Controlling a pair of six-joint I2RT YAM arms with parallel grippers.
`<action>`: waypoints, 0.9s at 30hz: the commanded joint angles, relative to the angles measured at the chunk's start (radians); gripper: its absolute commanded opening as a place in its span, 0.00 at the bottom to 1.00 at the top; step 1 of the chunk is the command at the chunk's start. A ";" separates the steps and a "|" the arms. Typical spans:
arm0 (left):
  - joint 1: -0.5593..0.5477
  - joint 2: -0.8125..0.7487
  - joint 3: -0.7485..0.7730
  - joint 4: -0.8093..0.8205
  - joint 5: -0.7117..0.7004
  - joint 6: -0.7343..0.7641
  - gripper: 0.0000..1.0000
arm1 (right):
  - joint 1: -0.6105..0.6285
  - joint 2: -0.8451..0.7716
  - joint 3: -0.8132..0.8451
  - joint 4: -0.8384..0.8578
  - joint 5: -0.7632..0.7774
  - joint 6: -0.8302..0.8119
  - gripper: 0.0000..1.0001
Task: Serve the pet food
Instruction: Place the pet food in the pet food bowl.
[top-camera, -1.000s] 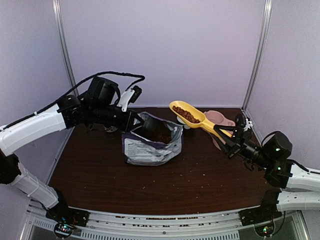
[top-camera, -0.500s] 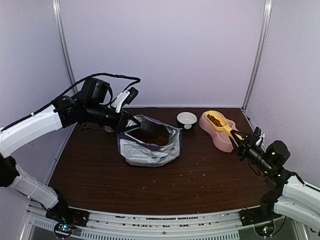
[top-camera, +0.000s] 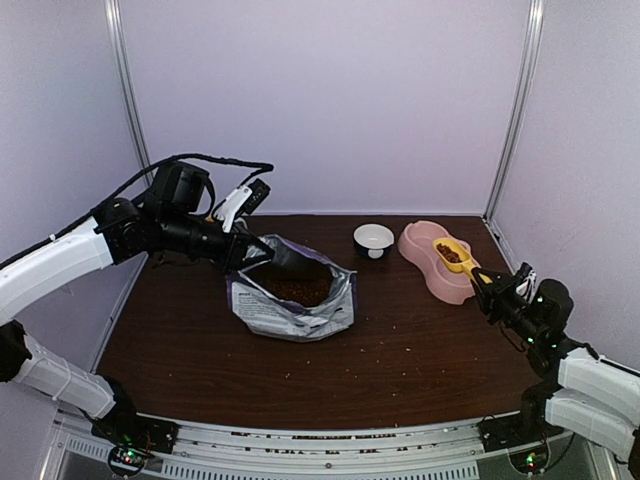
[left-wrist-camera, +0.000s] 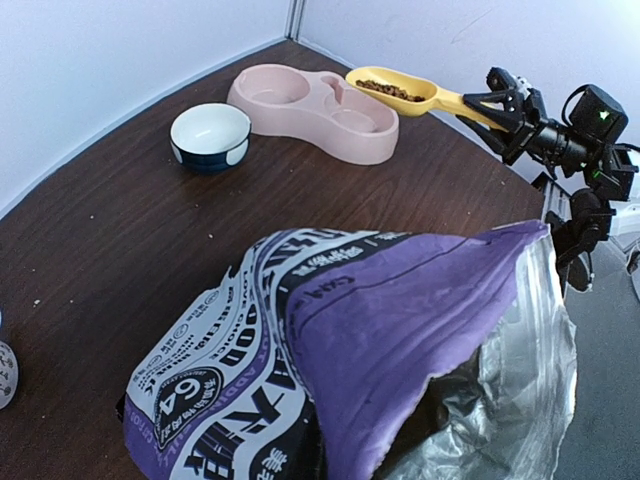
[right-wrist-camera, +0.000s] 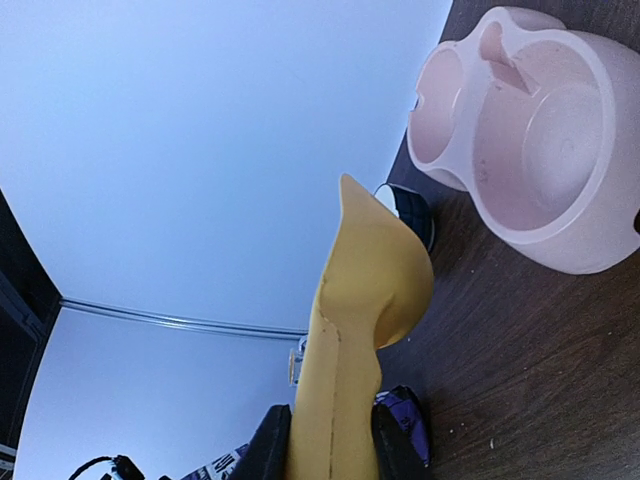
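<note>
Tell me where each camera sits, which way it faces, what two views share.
Top external: high behind the robot, facing down at the table; left arm, right arm show, left end effector gripping the bag, right end effector the scoop.
Left wrist: looks over the bag toward pink bowl and right arm; own fingers unseen.
Right wrist: looks along the scoop toward pink bowl; own fingers show.
Shared: pink bowl, scoop.

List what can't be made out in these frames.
- The kibble in the yellow scoop: right wrist view shows only the underside.
- Inside of the bag: left wrist view, dark behind the purple flap.
- Small object: cut off by the left wrist view's left edge.
- Fingertips of the left gripper: top view, behind the bag's rim.
</note>
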 joint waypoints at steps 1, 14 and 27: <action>0.004 -0.026 0.013 0.132 0.006 0.027 0.00 | -0.037 0.036 -0.025 0.060 -0.009 -0.050 0.00; 0.004 -0.027 0.018 0.121 0.001 0.040 0.00 | -0.085 0.126 0.012 0.032 0.020 -0.122 0.00; 0.004 -0.028 0.019 0.112 -0.015 0.045 0.00 | -0.123 0.137 0.146 -0.249 0.052 -0.246 0.00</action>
